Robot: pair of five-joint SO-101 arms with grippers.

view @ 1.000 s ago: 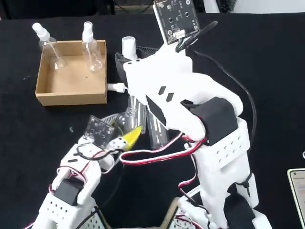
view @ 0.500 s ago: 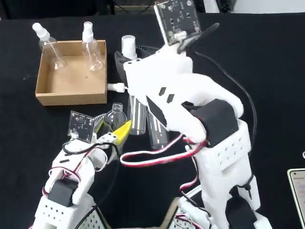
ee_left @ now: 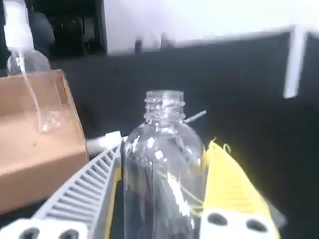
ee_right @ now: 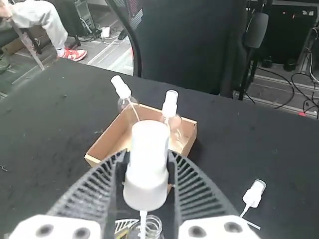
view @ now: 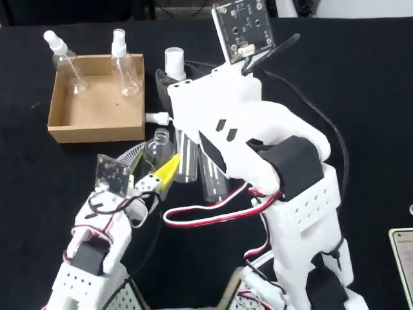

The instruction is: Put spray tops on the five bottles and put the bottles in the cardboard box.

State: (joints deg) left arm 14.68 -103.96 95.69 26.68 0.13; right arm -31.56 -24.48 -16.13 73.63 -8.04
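My left gripper (view: 157, 157) is shut on a clear bottle (view: 158, 143) with a bare open neck, held upright between the grey and yellow fingers (ee_left: 224, 184). That bottle (ee_left: 164, 149) stands close before the left wrist camera. Well higher and farther off, my right gripper (view: 173, 74) is shut on a white spray top (ee_right: 146, 164), whose tube is not yet over the bottle's neck (ee_right: 147, 229). The cardboard box (view: 97, 126) lies at the back left, with two capped bottles (view: 122, 64) (view: 64, 58) leaning in it. The box (ee_right: 102, 149) also lies beyond the held top.
A loose spray top (view: 155, 117) lies on the black table beside the box's near right corner; it also appears as the spray top (ee_right: 254, 194). Two more clear bottles (view: 187, 158) (view: 213, 177) lie partly hidden under the right arm. A pale object (view: 403, 255) sits at the right edge.
The left arm has carried the open bottle back and to the left, closer to the box. The right arm has barely moved.
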